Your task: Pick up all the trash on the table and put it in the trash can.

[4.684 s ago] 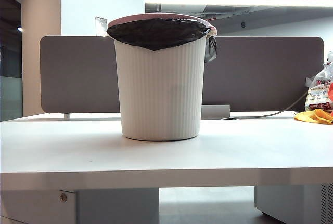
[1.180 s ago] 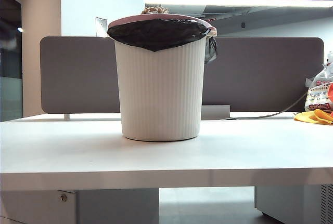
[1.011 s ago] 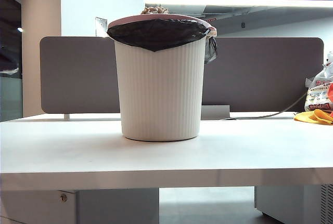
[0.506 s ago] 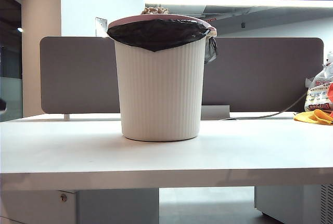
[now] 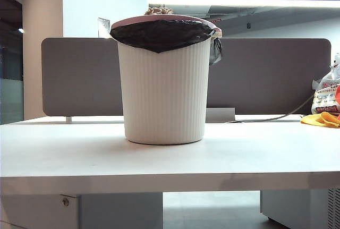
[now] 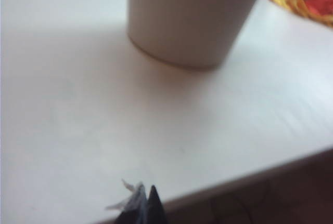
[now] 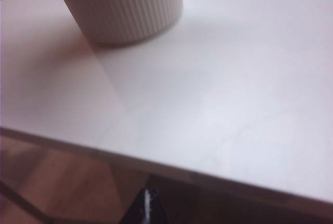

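Observation:
The white ribbed trash can [image 5: 163,91] stands in the middle of the white table [image 5: 239,154], its black liner folded over the pink rim. A tan crumpled wad of trash [image 5: 158,10] pokes up just above the rim. No arm shows in the exterior view. In the left wrist view my left gripper [image 6: 147,187] is shut, its tips over the table's near edge and well short of the trash can [image 6: 192,21]; a pale blurred sliver sits beside the tips. My right gripper [image 7: 148,193] is shut too, off the table's edge over the floor, away from the trash can [image 7: 119,5].
A grey-brown partition [image 5: 265,75] runs behind the table. At the far right lie a white printed bag [image 5: 325,96] and a yellow-orange item [image 5: 321,118], also seen in the left wrist view as a yellow-orange item [image 6: 296,3]. A cable trails along the back.
A dark blurred shape at the exterior view's left edge sank and is now gone. The tan wad above the rim, absent in the earliest frame, stays put.

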Controlling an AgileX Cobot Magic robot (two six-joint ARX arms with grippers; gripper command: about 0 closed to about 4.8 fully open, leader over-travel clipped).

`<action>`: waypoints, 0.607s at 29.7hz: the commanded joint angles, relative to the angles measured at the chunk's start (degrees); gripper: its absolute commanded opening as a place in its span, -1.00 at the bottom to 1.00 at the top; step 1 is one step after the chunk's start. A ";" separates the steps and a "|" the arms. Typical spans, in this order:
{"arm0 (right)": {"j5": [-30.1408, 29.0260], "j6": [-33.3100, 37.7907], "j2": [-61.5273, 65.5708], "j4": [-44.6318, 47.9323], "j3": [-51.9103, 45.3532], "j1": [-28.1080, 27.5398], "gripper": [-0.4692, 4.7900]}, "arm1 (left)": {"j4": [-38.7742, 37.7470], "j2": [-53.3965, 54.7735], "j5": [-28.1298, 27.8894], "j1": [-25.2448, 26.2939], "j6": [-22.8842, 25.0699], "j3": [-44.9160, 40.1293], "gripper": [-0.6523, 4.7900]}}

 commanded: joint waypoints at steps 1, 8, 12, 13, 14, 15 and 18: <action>-0.57 0.02 -1.81 1.18 -0.22 -2.49 -0.82 | 0.15 -1.42 1.18 6.32 0.20 -0.02 -0.78; -0.50 0.02 -7.89 1.33 -0.22 -11.80 -0.82 | 0.07 -4.79 1.18 19.04 0.22 -0.02 -0.78; -0.50 0.02 -8.50 1.73 -0.22 -15.54 -0.82 | 0.02 -8.02 1.18 24.61 0.20 -0.02 -0.78; -0.52 0.02 -8.50 1.73 -0.22 -16.04 -0.82 | 0.00 -8.55 1.16 25.38 0.22 -0.02 -0.78; -0.50 0.02 -8.50 1.73 -0.22 -16.33 -0.82 | 0.02 -9.16 1.18 26.21 0.20 -0.02 -0.78; -0.48 0.00 -8.50 1.73 -0.22 -16.48 -0.82 | 0.31 -9.05 1.16 26.67 0.22 -0.02 -0.78; -0.52 0.02 -8.50 1.73 -0.22 -16.50 -0.82 | 0.20 -9.07 1.16 26.97 0.20 -0.02 -0.78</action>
